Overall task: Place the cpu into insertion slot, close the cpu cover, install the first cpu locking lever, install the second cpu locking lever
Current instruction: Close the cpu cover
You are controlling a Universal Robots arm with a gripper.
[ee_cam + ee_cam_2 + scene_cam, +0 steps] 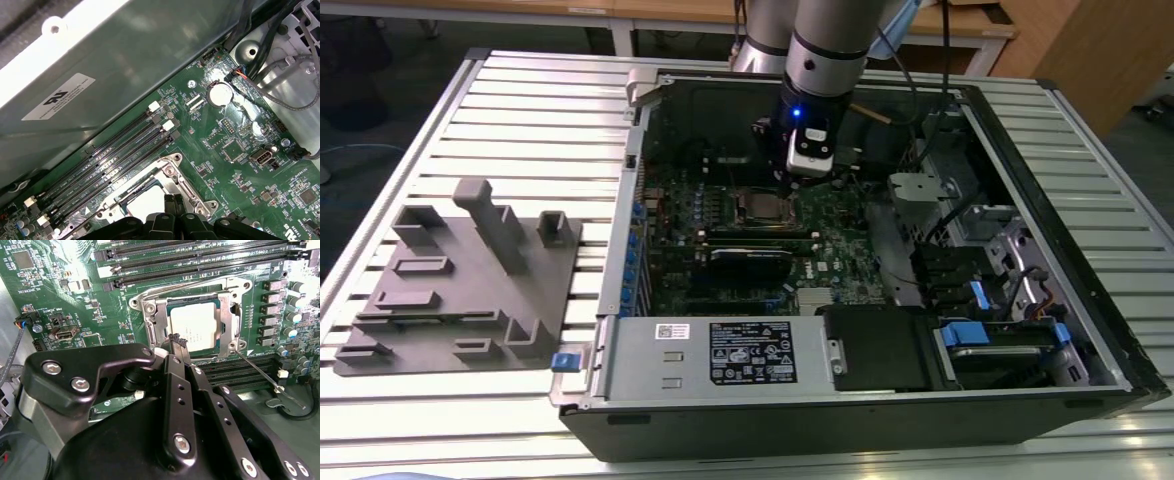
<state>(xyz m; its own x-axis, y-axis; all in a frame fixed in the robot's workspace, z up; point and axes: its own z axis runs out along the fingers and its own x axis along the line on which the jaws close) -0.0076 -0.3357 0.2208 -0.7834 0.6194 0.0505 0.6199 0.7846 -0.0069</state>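
Poising a gripper [177,340], fingers pinched together and empty, at the cpu cover [227,315] edge, mid-frame in the second wrist view, seemingly for pushing rather than grasping; showing the cpu [192,325] seated beneath, one locking lever [260,372] sticking loose toward lower right.

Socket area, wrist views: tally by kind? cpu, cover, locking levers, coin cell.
cpu: 1
cpu cover: 1
locking levers: 2
coin cell battery: 1
Total: 5
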